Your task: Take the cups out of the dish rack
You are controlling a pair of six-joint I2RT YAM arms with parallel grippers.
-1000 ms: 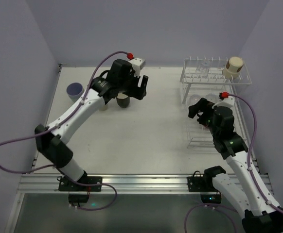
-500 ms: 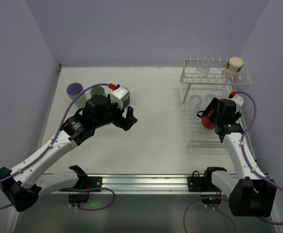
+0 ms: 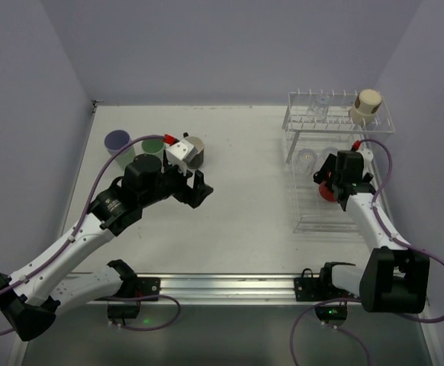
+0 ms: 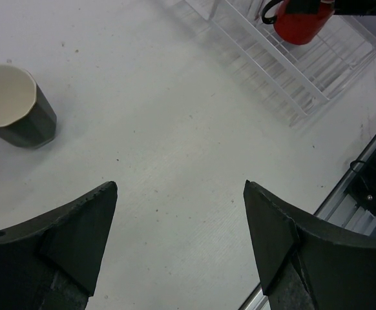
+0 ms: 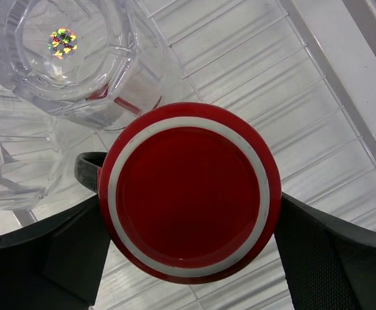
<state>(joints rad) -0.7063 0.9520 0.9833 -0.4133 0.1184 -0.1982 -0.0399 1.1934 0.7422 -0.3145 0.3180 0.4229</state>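
While the right gripper [image 5: 191,206] is just closing on the red mug [image 5: 191,197], one finger beside each flank, the mug is sitting base-up at the lower tier of the dish rack [image 5: 240,64]; can't tell if it's resting on the wires. A clear glass [image 5: 65,58] is standing upside down just beside the mug on the same tier. The beige tumbler [image 3: 367,105] is sitting on the rack's upper tier. The left gripper [image 4: 181,213] is hovering wide open, holding nothing, well left of the rack. The black mug [image 4: 13,106], cream inside, is standing upright left of the rack, with the green tumbler [image 3: 154,145] and lavender tumbler [image 3: 117,141] farther left.
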